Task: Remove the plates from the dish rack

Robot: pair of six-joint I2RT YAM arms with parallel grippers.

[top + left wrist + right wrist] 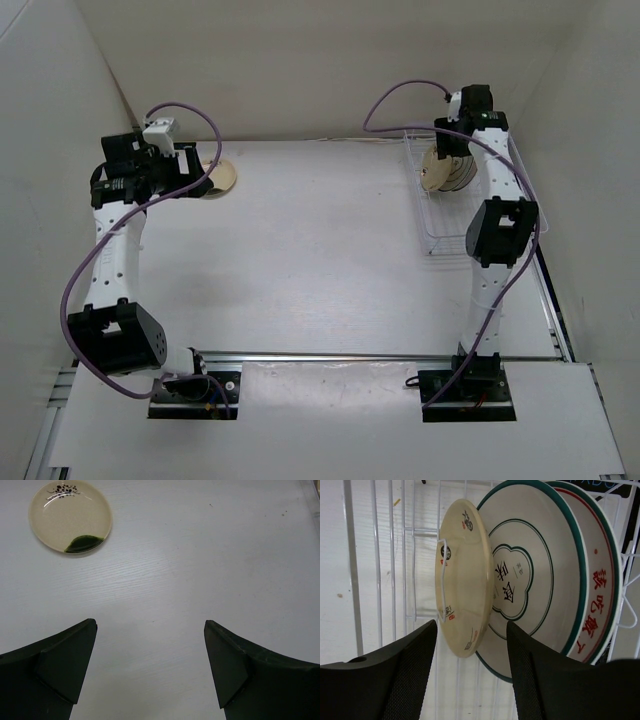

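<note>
Right end effector (472, 626), textured black, splayed astride glossy cream plate (465, 580), perhaps touching, wire rack (350, 555)

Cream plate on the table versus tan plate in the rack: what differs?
The cream plate lies flat on the table; the tan plate stands on edge in the dish rack. The cream plate has a green patch; the tan plate bears red and black marks. The cream plate lies clear of the left end effector; the right end effector straddles the tan plate's edge. Both are round.

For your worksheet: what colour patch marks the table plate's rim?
The plate has a dark green patch; left wrist view.
</note>
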